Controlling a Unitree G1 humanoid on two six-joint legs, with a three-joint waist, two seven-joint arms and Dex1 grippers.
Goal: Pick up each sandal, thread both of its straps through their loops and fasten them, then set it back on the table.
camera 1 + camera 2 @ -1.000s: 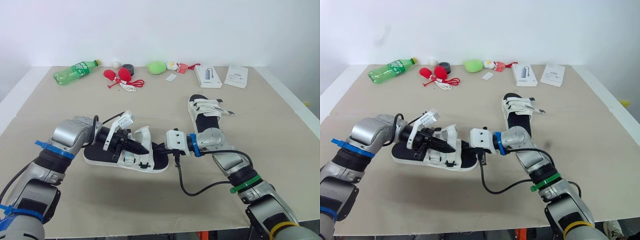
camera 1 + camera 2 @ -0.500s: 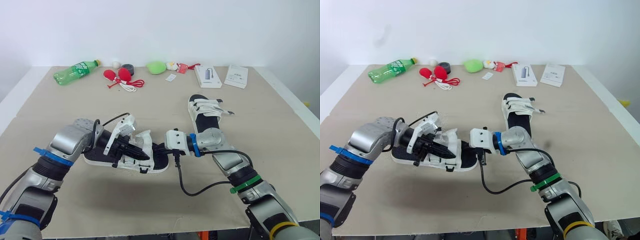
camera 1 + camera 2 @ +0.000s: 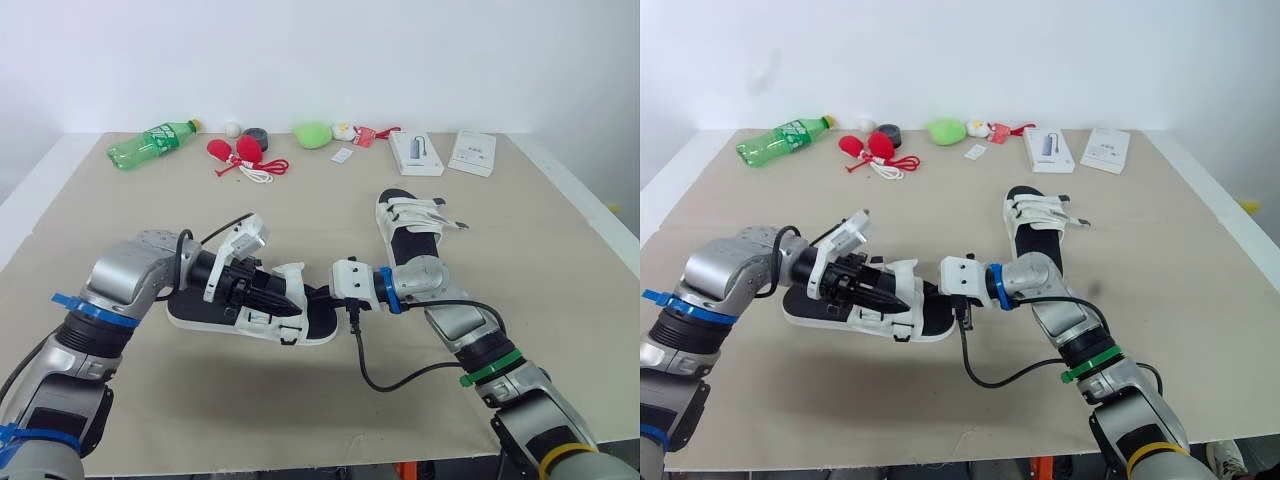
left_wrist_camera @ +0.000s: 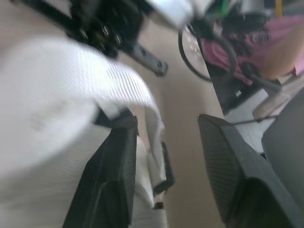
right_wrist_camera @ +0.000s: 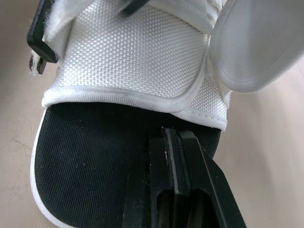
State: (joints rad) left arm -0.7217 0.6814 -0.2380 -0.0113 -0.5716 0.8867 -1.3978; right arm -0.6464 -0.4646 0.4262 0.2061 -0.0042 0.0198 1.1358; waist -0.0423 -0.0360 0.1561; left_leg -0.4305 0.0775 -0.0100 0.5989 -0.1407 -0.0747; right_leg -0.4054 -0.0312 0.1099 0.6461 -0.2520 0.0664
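White woven strap (image 3: 291, 275), surely soft and floppy, lies beside the open-fingered left gripper (image 3: 280, 293) while the right gripper (image 5: 175, 142), closed tight, seems to pin the light sandal (image 3: 200, 317) lower centre, so take the strap's free end.

No legible text anywhere.

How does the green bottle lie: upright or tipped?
Tipped: the bottle lies on its side on the table.

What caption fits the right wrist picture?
Right gripper, fingers shut, over the black-soled white mesh sandal.
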